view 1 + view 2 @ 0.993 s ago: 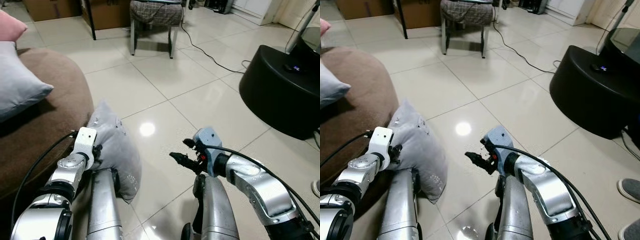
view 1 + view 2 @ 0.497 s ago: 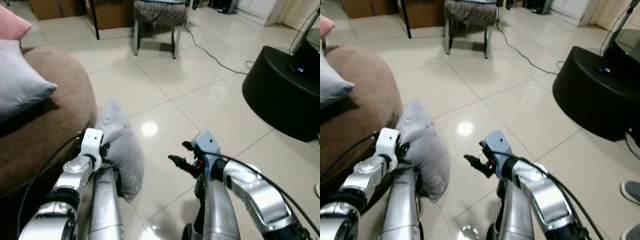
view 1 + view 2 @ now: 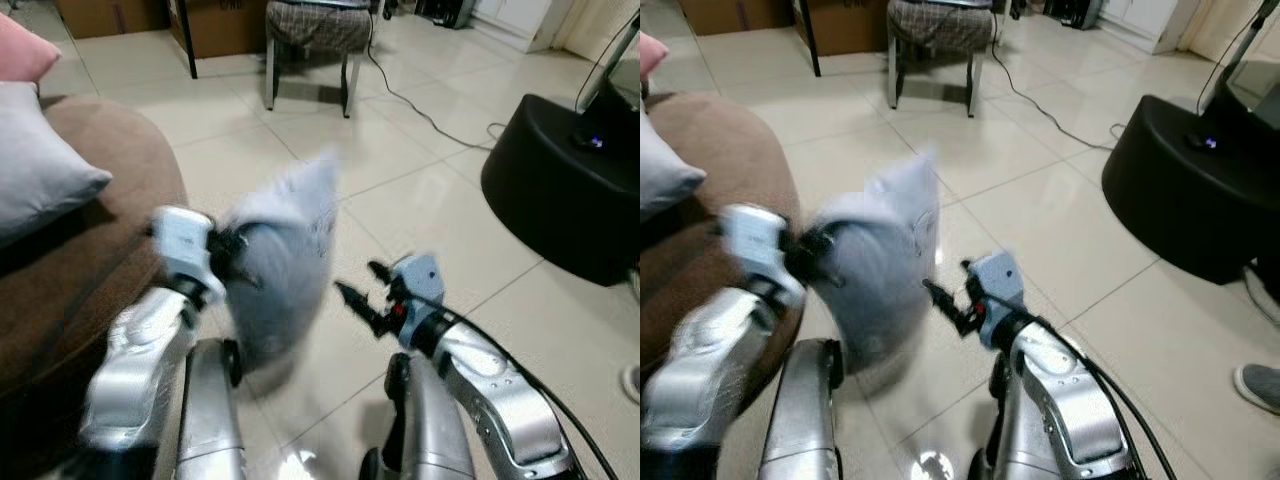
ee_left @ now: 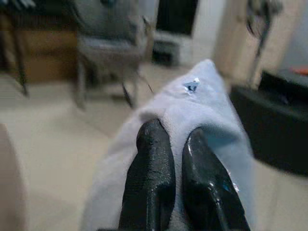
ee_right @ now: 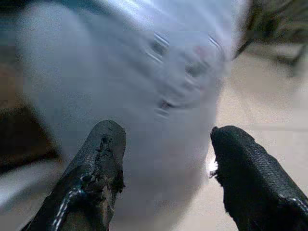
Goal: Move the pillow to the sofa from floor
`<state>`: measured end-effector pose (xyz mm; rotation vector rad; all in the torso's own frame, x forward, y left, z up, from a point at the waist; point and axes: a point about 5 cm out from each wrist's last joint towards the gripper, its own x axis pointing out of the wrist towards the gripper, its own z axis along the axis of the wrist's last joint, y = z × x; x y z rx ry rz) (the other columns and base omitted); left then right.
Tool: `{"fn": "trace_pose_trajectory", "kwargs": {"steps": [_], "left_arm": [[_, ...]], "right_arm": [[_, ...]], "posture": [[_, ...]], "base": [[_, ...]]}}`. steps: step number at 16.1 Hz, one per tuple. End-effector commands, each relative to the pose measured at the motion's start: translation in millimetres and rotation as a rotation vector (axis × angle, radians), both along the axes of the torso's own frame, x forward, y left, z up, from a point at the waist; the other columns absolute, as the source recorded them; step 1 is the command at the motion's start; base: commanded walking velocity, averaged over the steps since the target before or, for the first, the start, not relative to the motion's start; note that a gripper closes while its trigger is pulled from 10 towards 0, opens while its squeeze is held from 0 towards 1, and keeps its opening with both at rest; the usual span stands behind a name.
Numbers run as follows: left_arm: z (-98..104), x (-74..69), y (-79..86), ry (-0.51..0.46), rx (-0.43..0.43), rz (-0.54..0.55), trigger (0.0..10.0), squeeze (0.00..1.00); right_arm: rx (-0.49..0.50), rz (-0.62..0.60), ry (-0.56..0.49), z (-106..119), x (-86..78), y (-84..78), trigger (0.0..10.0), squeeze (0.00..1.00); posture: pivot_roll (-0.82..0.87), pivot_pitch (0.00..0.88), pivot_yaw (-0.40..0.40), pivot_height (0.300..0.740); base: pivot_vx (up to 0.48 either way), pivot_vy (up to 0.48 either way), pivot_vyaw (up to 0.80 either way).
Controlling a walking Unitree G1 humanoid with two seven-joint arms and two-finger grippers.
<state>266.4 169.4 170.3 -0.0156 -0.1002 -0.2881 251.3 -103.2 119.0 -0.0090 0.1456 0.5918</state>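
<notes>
We see the pillow (image 3: 280,255) hanging blurred between the left gripper (image 3: 235,250) and the right gripper (image 3: 362,295) — it blocks the way between them. To the left the brown sofa (image 3: 110,230) is near, with a grey cushion (image 3: 40,160) on it. The tiled floor (image 3: 400,190) ahead lies open up to the chair (image 3: 312,45) — the black round object (image 3: 560,190) stands on the right.

Head stereo pair looks down at tiled floor (image 3: 420,190) — wrist cameras sit close, sharing the pillow (image 4: 202,110).

Silver arms, black fingers (image 5: 245,168), cables
</notes>
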Motion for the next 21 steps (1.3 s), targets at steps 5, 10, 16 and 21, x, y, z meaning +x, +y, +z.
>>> {"fn": "trace_pose_trajectory", "kwargs": {"steps": [5, 10, 16, 21], "left_arm": [[39, -17.8, 13.7, -0.145, 0.025, 0.204, 0.0, 0.00], [34, -9.0, 9.7, -0.125, 0.071, 0.239, 0.0, 0.00], [25, -16.4, 12.9, -0.112, 0.118, 0.272, 0.0, 0.00], [22, -16.8, 3.4, -0.119, 0.108, 0.262, 10.0, 0.00]], "right_arm": [[0.052, -0.103, -0.114, 27, 7.9, -17.7, 10.0, 0.00], [0.054, -0.131, -0.145, 33, 3.5, -19.5, 10.0, 0.00], [0.045, -0.187, -0.154, 36, 12.1, -29.8, 10.0, 0.00], [0.055, -0.220, -0.144, 36, 13.7, -30.7, 10.0, 0.00]], "posture": [[0.18, 0.000, -0.092, 0.567], [0.11, 0.000, -0.061, 0.622], [0.13, 0.000, -0.064, 0.677], [0.14, 0.000, -0.083, 0.722]], "base": [[0.000, 0.000, 0.00], [0.000, 0.000, 0.00], [0.000, 0.000, 0.00], [0.000, 0.000, 0.00]]}}
